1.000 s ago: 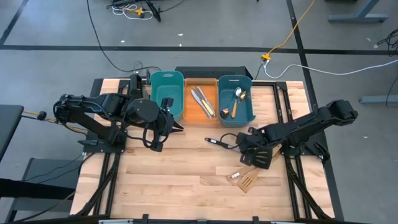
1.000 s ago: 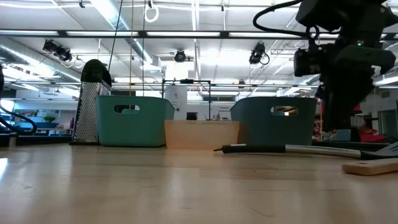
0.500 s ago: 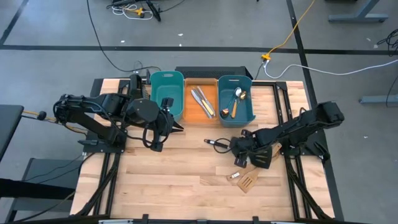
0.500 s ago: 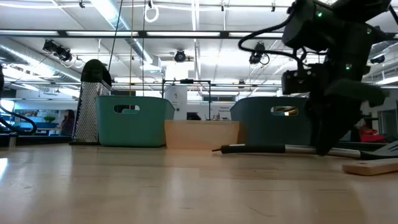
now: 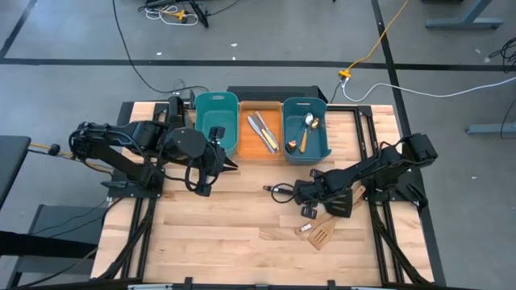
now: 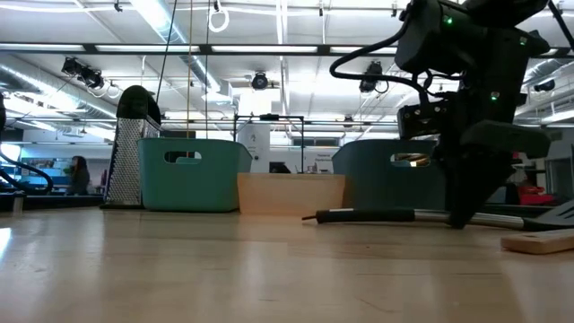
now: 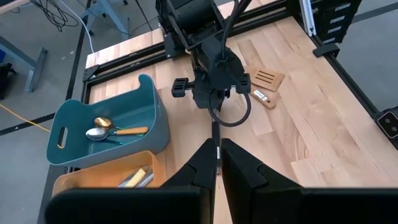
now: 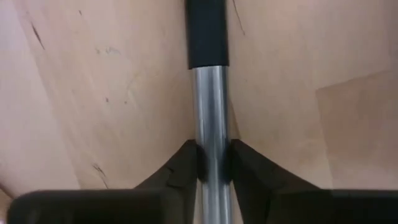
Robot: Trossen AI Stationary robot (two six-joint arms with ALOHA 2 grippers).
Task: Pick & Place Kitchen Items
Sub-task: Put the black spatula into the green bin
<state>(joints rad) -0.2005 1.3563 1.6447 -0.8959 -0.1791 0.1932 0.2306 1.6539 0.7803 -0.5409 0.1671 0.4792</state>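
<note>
gripping a black-handled utensil: the right gripper (image 5: 300,192) is down on the table (image 5: 218,234), just in front of the right-hand teal bin, at about 3 o'clock from table centre. in the right wrist view its two fingers (image 8: 180,168) press on either side of a silver shaft (image 8: 210,112), with the black handle (image 8: 206,31) running on beyond them.

- black spatula (image 6: 377,214): lies flat on the table, handle pointing toward 9 o'clock, silver shaft under the right gripper; its head shows just below the arm in the high view.
- wooden spatula (image 5: 321,235): slotted, lying at about 5 o'clock from the right gripper, near it but apart. a second flat wooden piece (image 5: 309,226) lies just beside it; whether they touch cannot be told.
- right teal bin (image 5: 324,143), at 12 o'clock on the table: holds a silver spoon (image 5: 308,121), a gold spoon (image 5: 316,124) and a wooden-handled utensil (image 5: 303,142).
- orange bin (image 5: 272,121), between the two teal bins: holds silver knives (image 5: 262,129) lying side by side.
- left teal bin (image 5: 218,105): contents unclear.
- left gripper (image 5: 232,164): fingers clenched on nothing, held above the table at 9 o'clock, in front of the left teal bin, well apart from the utensils.
- box grater (image 6: 132,148): upright at the far left in the low view, beside the left teal bin.
</note>
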